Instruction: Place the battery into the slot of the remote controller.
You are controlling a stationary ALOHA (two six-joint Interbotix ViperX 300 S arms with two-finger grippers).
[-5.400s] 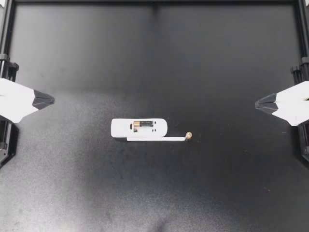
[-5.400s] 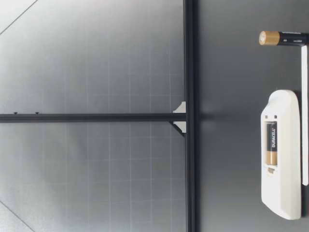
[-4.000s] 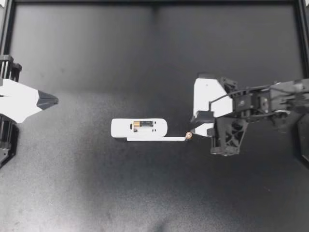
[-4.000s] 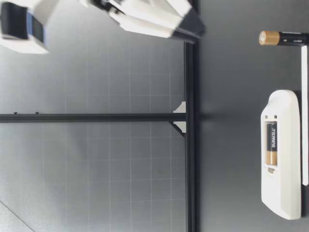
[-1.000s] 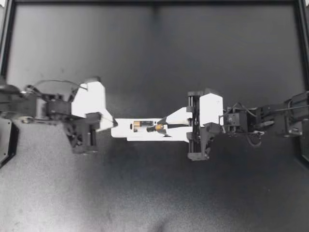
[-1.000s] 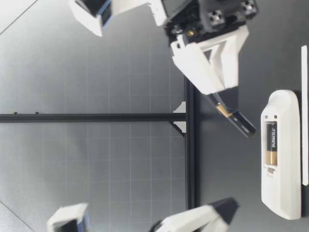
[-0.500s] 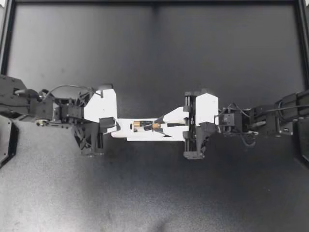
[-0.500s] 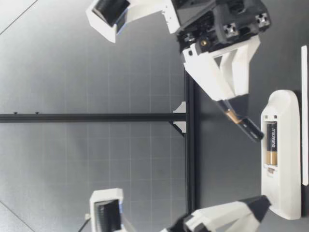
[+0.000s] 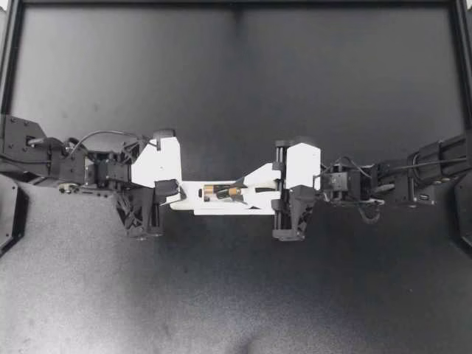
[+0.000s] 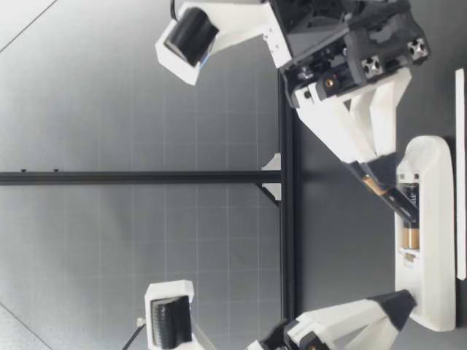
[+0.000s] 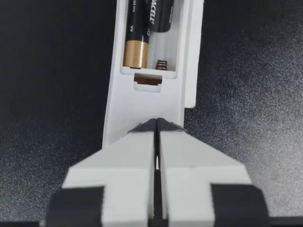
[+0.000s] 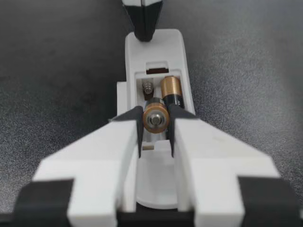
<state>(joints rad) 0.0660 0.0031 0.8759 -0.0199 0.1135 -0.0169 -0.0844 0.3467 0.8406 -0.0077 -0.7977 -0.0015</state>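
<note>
The white remote [image 9: 193, 196] lies at mid-table with its battery bay facing up and one battery [image 12: 171, 90] seated in it. My right gripper [image 9: 240, 189] is shut on a second battery [image 9: 228, 192], held tilted over the bay. That battery's lower end [image 10: 403, 208] dips toward the empty slot beside the spring [image 12: 147, 87]. My left gripper [image 9: 174, 193] is shut with nothing between its fingers. Its tips [image 11: 157, 124] rest on the remote's end [image 11: 147, 101]. The low view shows both grippers [image 10: 385, 188] [image 10: 398, 301] at opposite ends of the remote [image 10: 432, 248].
The remote's thin white cover [image 9: 237, 212] lies flat along the near side of the remote, also seen in the low view [image 10: 460, 168]. Black frame rails [image 9: 236, 4] border the dark table at the back and sides.
My right gripper has moved left and down with the battery, from above the remote to the bay. My left gripper has edged right onto the remote's end.
</note>
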